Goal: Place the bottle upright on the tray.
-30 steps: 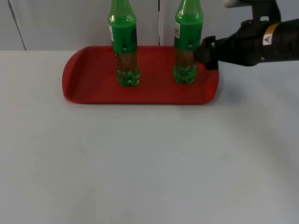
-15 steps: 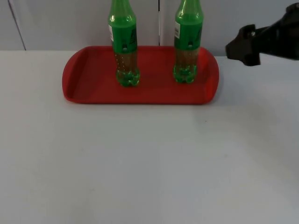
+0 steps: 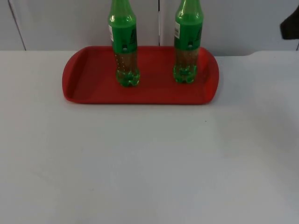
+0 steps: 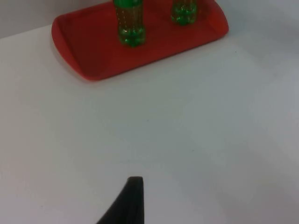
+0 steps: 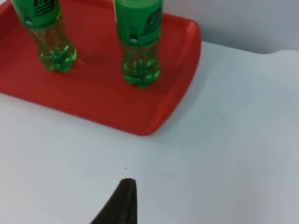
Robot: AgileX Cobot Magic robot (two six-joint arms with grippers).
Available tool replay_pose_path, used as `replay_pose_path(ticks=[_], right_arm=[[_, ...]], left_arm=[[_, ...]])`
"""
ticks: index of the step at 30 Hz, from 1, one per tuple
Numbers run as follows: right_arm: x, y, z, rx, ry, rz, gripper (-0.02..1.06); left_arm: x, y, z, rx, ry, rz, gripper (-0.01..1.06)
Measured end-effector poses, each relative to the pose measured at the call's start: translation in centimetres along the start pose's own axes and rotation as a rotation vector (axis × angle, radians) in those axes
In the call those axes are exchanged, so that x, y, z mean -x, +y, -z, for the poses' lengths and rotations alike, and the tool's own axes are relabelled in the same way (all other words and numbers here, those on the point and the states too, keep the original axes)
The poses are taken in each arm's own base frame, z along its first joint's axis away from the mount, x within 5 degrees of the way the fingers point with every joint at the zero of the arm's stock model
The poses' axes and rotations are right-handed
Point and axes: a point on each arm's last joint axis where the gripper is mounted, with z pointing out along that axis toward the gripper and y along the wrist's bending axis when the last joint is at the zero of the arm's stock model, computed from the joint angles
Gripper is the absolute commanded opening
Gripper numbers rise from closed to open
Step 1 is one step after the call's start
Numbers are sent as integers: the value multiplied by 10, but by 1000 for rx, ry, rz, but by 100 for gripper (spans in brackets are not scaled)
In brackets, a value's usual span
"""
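Observation:
Two green bottles stand upright on the red tray [image 3: 93, 79] at the back of the table: the left bottle [image 3: 125, 51] near the tray's middle and the right bottle [image 3: 187, 46] near its right end. Nothing touches either one. My right arm [image 3: 289, 25] is a dark shape at the far right edge, well clear of the tray. In the right wrist view, my right gripper [image 5: 121, 200] hangs over bare table in front of the tray [image 5: 93, 98] and the right bottle [image 5: 139, 46]. My left gripper [image 4: 133, 200] waits far in front of the tray [image 4: 93, 51], holding nothing.
The white table spreads wide in front of the tray and to both sides. A grey partition wall [image 3: 60, 23] rises just behind the tray. A small dark speck [image 3: 205, 122] lies on the table in front of the tray's right end.
My right arm has drawn back from beside the right bottle, moving right and up to the picture's edge. Both bottles and the tray have stayed where they were.

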Motion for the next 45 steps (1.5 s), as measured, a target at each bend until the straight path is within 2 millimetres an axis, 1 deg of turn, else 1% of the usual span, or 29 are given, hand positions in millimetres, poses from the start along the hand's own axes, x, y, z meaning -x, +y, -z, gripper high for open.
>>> replay_pose_path(ticks=[4,5,6,8,10,11,17,18,22,23,28,29,35,36,39,40,41,44,45], right_arm=[[2,-4,28,-25,-4,-9,105],[2,-4,28,-25,-4,-9,105],[2,-5,34,-29,-3,-13,105],[3,-6,50,-20,-15,-44,105],[2,-5,58,-6,-16,-49,105],[2,-5,58,-6,-16,-49,105],[0,2,90,101,-39,-39,105],[0,2,90,101,-39,-39,105],[-2,5,108,144,-63,-22,105],[-2,5,108,144,-63,-22,105],[-4,4,128,155,-113,-10,105],[-4,4,128,155,-113,-10,105],[-7,3,153,158,-184,-4,105],[-7,3,153,158,-184,-4,105],[-14,3,162,169,-197,6,105],[-21,4,164,181,-198,13,105],[-21,4,164,181,-198,13,105],[-42,5,168,198,-204,19,105],[-46,5,169,199,-206,18,105]], left_arm=[[0,0,0,0,0,0,105],[0,0,0,0,0,0,105],[0,0,0,0,0,0,105],[0,0,0,0,0,0,105],[0,0,0,0,0,0,105],[0,0,0,0,0,0,105],[0,0,0,0,0,0,105],[0,0,0,0,0,0,105],[0,0,0,0,0,0,105],[0,0,0,0,0,0,105],[0,0,0,0,0,0,105],[0,0,0,0,0,0,105],[0,0,0,0,0,0,105],[0,0,0,0,0,0,105],[0,0,0,0,0,0,105],[0,0,0,0,0,0,105],[0,0,0,0,0,0,105],[0,0,0,0,0,0,105],[0,0,0,0,0,0,105]])
